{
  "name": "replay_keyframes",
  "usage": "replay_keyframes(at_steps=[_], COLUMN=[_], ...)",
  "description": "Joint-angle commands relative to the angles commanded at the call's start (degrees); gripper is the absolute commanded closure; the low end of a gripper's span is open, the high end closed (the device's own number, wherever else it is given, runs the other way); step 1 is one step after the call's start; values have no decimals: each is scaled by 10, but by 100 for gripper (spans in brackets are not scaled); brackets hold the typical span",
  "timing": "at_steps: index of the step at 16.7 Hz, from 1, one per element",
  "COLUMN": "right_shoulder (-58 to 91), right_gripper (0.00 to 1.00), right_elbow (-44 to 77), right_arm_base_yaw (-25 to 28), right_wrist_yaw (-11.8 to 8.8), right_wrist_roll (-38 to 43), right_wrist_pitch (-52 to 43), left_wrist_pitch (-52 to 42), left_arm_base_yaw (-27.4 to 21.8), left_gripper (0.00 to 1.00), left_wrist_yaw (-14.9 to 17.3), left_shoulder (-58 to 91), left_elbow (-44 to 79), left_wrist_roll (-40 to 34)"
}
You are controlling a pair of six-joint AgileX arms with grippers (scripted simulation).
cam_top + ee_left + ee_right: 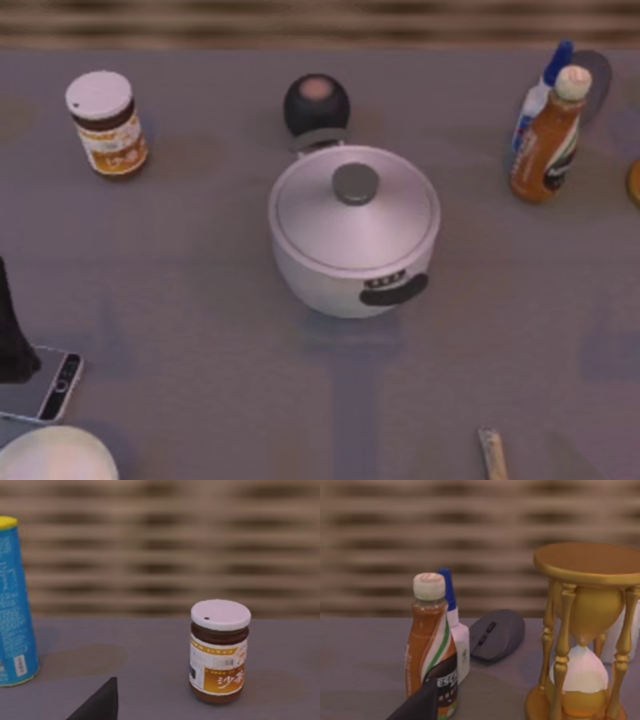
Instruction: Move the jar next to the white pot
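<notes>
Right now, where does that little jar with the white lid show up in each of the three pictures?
Top view: the jar stands upright at the table's far left, apart from the white pot.
Left wrist view: it stands on the table, right of the blue can.
Right wrist view: not in it.
Shared landmark: the grey table, in all three.

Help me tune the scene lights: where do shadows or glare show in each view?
Top view: a faint reflection on the table in front of the white pot, whose lid has a soft sheen, no hard glare. Left wrist view: a dim oval patch beside the blue can; the jar casts hardly any shadow. Right wrist view: the hourglass gleams softly.
</notes>
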Motion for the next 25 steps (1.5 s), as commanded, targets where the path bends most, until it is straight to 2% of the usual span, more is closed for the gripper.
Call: replay_keyframes(at_steps=[5,10,15,25], right_shoulder=[0,0,0,0], right_gripper=[0,0,0,0], right_elbow=[0,0,0,0], right_arm_base_yaw=[0,0,0,0], right_wrist_yaw=[0,0,0,0], right_wrist_roll=[0,0,0,0], right_wrist_pitch=[0,0,0,0], left_wrist_pitch=[-16,-100,-230,-520], left_arm_base_yaw=[0,-3,-8,-7], left_gripper=[0,0,0,0], left_wrist_yaw=[2,18,42,91], left_shoulder=[32,193,446,1025], left_elbow=[26,163,389,953], left_wrist_roll=[9,55,126,293])
